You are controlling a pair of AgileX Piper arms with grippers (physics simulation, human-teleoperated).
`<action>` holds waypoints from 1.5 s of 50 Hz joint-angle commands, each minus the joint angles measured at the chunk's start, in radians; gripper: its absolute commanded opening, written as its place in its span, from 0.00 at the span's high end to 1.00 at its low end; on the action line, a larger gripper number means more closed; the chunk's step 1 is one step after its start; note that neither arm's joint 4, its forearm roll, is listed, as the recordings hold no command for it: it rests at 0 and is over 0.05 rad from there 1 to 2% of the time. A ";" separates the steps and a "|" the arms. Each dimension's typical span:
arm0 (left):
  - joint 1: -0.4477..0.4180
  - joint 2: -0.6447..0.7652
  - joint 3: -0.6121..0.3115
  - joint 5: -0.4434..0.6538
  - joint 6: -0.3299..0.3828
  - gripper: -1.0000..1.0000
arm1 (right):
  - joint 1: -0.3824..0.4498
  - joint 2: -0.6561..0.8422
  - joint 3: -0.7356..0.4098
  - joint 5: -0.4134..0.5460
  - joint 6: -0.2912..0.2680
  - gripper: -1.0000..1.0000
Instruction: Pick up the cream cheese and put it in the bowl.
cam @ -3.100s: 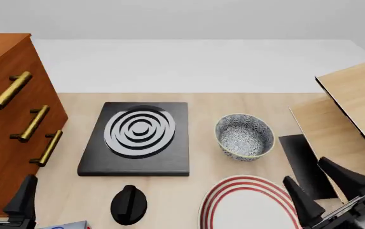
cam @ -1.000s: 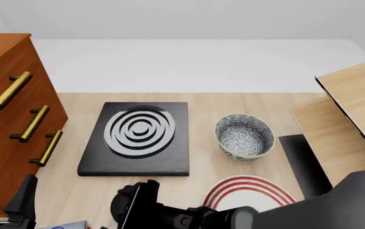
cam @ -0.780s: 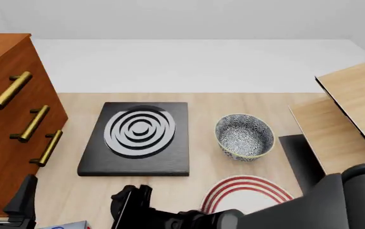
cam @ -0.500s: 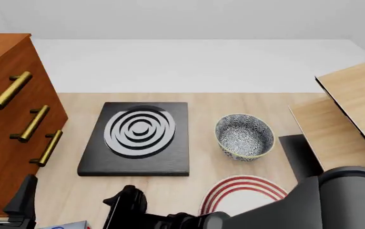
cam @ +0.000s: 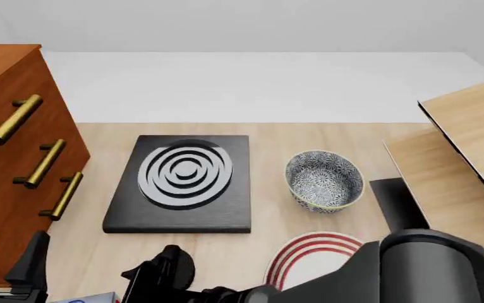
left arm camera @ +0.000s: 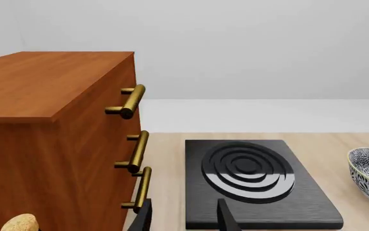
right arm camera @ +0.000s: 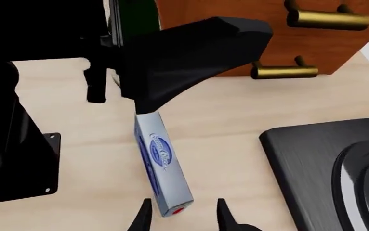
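Right pincer (right arm camera: 179,216): open and empty, its two dark tips astride the near, red-marked end of the box without yet touching it.
Cream cheese (right arm camera: 161,168): a small flat grey-white box with a blue logo, lying on the pale wooden desk (right arm camera: 223,125); its long axis runs straight away from the right pincer, so the tips face its narrow sides.
Left pincer (cam: 6,262): parked low at the near left desk corner, tips apart, holding nothing; in the right wrist view its dark body hangs over the box's far end.
Nearer arm: the right, reaching across the front of the desk.
Room: tight at the box's far end; open wood on both long sides.
Middle ground: black square hob plate with grey rings (cam: 183,180); white plate with red rings (cam: 318,259), partly hidden by the right arm.
Bowl (cam: 325,180): small, deep, blue-grey speckled, empty, well apart from the box, to the right of the hob.
Far left: red-brown wooden drawer cabinet with brass handles (cam: 14,158).
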 commanded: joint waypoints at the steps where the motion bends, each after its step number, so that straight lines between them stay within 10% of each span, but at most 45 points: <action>1: 0.000 0.000 0.000 0.000 0.000 0.00 | 0.012 0.033 -0.032 0.016 0.002 0.00; 35: 0.000 0.000 0.000 0.000 0.000 0.00 | 0.028 0.082 -0.070 0.016 0.017 0.00; 36: 0.000 0.000 0.000 0.000 0.000 0.00 | 0.025 0.080 -0.070 0.016 0.018 1.00; 75: 0.000 0.000 0.000 0.000 0.000 0.00 | -0.026 -0.124 0.066 0.010 0.019 1.00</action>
